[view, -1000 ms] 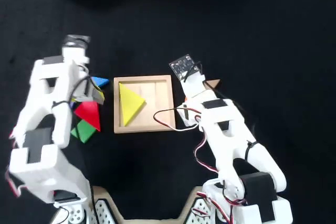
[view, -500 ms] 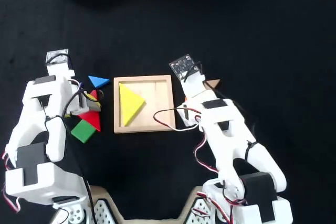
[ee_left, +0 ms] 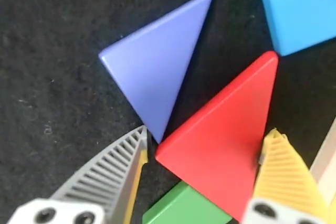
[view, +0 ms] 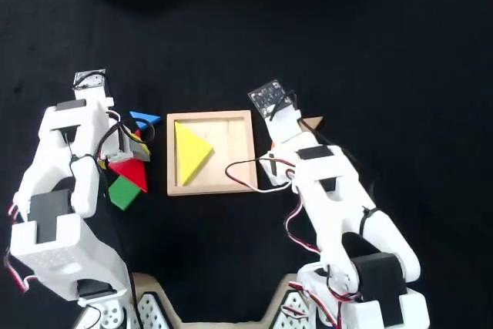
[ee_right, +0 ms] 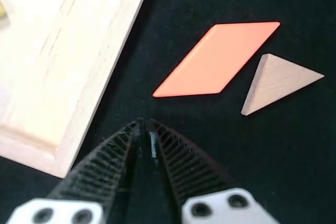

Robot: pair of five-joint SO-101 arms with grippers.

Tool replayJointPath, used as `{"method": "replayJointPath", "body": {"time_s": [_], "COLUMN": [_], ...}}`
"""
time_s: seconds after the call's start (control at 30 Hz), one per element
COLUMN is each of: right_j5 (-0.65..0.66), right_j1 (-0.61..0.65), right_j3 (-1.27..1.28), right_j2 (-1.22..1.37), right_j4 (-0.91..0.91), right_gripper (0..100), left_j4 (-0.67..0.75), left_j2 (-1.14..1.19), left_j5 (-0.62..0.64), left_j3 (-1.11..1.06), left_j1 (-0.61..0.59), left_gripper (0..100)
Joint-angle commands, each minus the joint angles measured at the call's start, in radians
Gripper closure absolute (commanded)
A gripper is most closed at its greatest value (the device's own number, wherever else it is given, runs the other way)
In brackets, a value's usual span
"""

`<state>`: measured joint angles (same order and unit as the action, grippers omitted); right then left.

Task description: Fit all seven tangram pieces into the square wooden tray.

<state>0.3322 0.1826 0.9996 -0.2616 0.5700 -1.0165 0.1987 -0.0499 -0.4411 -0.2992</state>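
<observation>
The square wooden tray [view: 231, 125] holds one yellow triangle [view: 189, 152]. Left of the tray lie a blue triangle [view: 144, 119], a red triangle [view: 131, 172] and a green square [view: 123, 193]. My left gripper [ee_left: 208, 131] hangs open just over the red triangle [ee_left: 220, 145], one finger at each side of it. A purple triangle [ee_left: 152, 72] lies beside the red one. My right gripper [ee_right: 143, 124] is shut and holds nothing, by the tray's right wall [ee_right: 63, 61]. Ahead of it lie an orange parallelogram [ee_right: 218, 59] and a plain wooden triangle [ee_right: 275, 82].
The table is covered in black cloth [view: 370, 59], with open room at the far side and the right. The left arm [view: 65, 159] covers part of the loose pieces. The right arm [view: 323, 182] stands along the tray's right side.
The left arm shifted a little and came down over the red triangle. The right arm and the tray have not moved.
</observation>
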Motion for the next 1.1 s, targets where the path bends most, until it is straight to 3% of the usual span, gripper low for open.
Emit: {"method": "replayJointPath", "body": {"time_s": [0.0, 0.2, 0.6, 0.83, 0.97, 1.07], "right_j5": [-0.002, -0.002, -0.002, -0.002, -0.002, -0.002], "right_j1": [-0.002, 0.000, 0.000, 0.000, 0.000, 0.000], "right_j3": [-0.002, -0.001, -0.001, -0.004, -0.004, -0.002], "right_j2": [-0.047, -0.047, -0.047, -0.047, -0.047, -0.047], "right_j4": [-0.017, -0.017, -0.017, -0.017, -0.017, -0.017], "right_gripper": [98.7, 98.7, 98.7, 98.7, 98.7, 98.7], "left_j4": [0.008, 0.018, -0.011, -0.235, -0.244, -0.206], "left_j2": [0.002, 0.011, -0.029, -0.288, -0.333, -0.348], "left_j5": [0.008, 0.006, 0.014, 0.199, 0.358, 0.382], "left_j3": [0.056, 0.058, 0.061, 0.048, -0.024, -0.084], "left_j1": [0.019, 0.042, 0.030, -0.058, -0.061, -0.010], "left_gripper": [67, 75, 73, 69, 70, 73]}}
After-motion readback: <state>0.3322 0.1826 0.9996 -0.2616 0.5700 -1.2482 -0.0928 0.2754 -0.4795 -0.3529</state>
